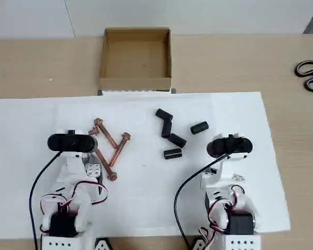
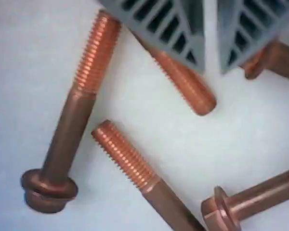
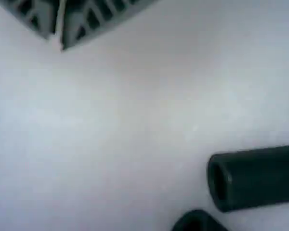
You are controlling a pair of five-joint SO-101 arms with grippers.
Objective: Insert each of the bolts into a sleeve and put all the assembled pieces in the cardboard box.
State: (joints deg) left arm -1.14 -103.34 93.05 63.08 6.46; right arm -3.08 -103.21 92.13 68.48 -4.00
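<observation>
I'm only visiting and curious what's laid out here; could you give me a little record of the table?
Box: cardboard box, empty, beyond the white sheet
Bolts: copper bolts, loose on the sheet, below the left pincer
Sleeves: five black sleeves, loose, none on a bolt
Left arm: pincer slightly open, holding nothing
Right arm: right pincer shut, over bare sheet near a sleeve
Assembled pieces: none yet
Aside: scissors, off the sheet
</observation>
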